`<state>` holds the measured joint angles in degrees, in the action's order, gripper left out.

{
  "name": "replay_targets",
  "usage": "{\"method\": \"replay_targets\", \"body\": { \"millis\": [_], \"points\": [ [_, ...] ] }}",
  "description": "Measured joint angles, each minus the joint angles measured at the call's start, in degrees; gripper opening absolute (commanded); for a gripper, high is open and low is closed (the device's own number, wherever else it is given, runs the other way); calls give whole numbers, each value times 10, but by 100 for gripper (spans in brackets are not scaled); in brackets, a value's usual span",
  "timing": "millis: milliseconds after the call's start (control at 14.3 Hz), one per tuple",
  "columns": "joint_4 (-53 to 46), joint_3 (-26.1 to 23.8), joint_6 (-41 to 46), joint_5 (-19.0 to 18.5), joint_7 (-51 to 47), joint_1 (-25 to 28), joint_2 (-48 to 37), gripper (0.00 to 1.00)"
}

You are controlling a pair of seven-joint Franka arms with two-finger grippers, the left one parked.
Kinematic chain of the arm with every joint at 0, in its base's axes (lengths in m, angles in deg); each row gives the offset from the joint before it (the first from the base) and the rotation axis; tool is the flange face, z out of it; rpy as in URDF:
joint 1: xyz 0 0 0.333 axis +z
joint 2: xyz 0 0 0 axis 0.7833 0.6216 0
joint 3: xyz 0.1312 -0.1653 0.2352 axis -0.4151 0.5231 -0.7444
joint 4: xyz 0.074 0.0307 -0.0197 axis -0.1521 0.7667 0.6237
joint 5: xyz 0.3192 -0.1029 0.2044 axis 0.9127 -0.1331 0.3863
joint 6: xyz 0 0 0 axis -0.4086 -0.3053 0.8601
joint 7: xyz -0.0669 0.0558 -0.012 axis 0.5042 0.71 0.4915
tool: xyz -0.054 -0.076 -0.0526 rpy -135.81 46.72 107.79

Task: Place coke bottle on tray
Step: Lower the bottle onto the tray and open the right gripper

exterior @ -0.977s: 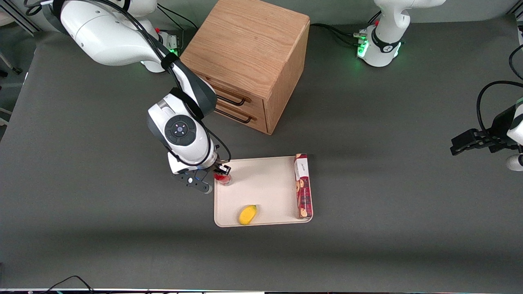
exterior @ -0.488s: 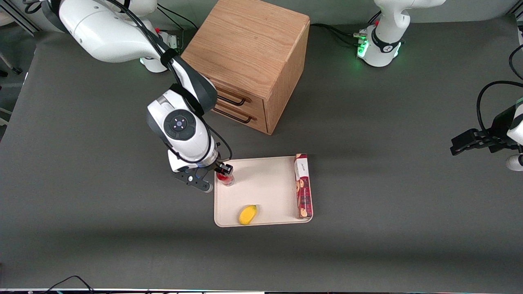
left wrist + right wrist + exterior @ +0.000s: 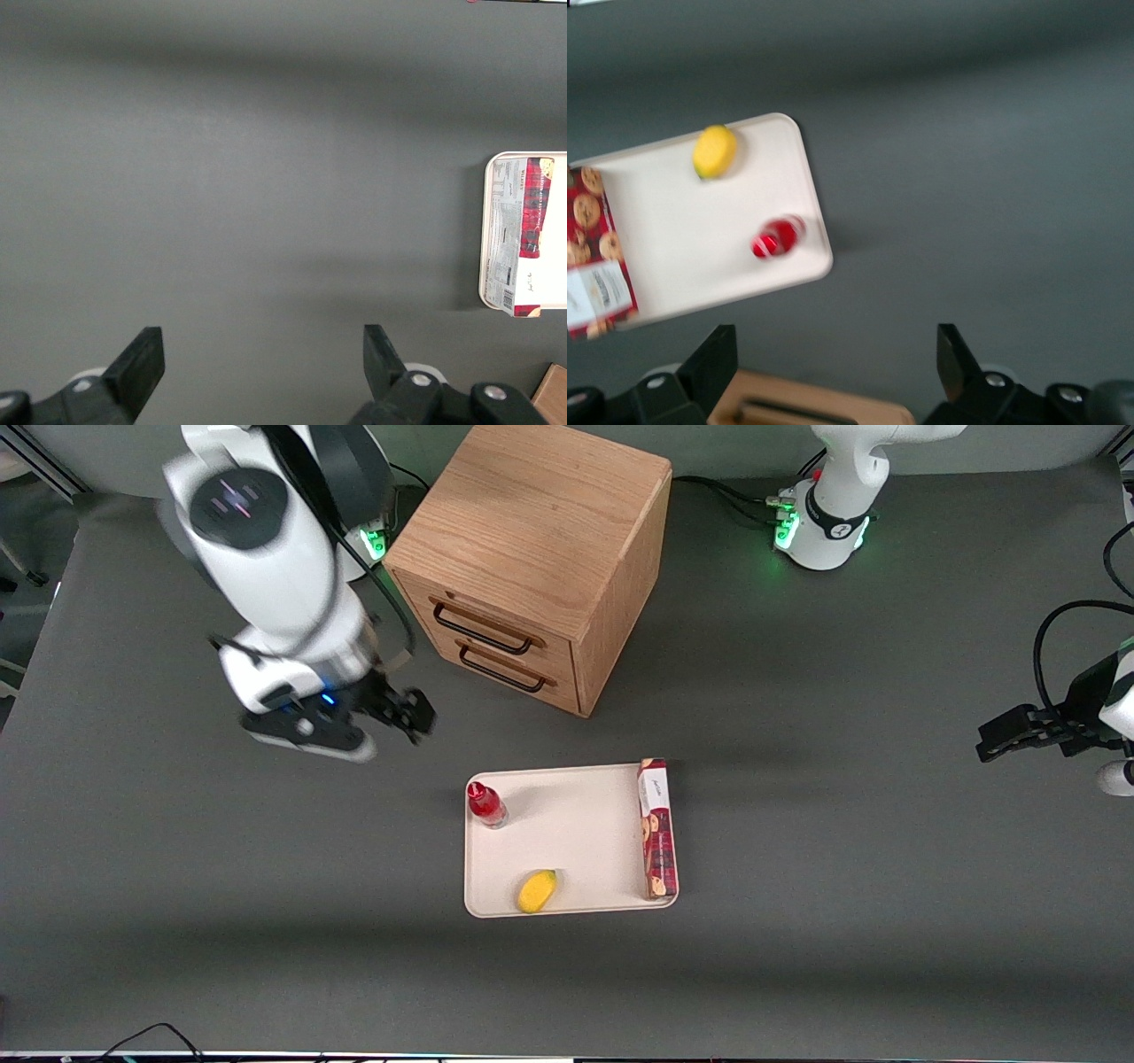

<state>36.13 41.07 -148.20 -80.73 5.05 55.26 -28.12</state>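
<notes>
The coke bottle [image 3: 485, 804] stands upright on the tray [image 3: 576, 841], in the tray's corner toward my working end and farthest from the front camera, close against the low rim. It is small and red with a red cap and a pale, silvery band at its foot. From my wrist camera I see it at a slant, its red cap [image 3: 777, 237] and red side both showing.

My claw [image 3: 403, 722] sits at the left of the front picture, above the centre line, raised above the bare dark table [image 3: 797, 957] near the front of the wooden cabinet [image 3: 532, 558] with its two drawers. My fingers [image 3: 719, 354] are spread wide and hold nothing; they touch nothing. The bottle is well apart from them.

Also on the tray lie a yellow fruit [image 3: 537, 890], at the edge nearest the front camera, and a long red biscuit box [image 3: 657, 828] along the tray's side toward the parked arm.
</notes>
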Motion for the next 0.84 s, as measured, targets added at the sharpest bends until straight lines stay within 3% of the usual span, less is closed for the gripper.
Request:
{"method": "replay_targets", "body": {
  "millis": [209, 488, 628, 837],
  "points": [
    [18, 103, 67, 66, 135, -2, -93, 100],
    [156, 227, 17, 97, 262, -8, -191, 100],
    [223, 251, -28, 103, 281, -8, -221, 100],
    [235, 252, -39, 104, 282, -6, -234, 100]
  ]
}}
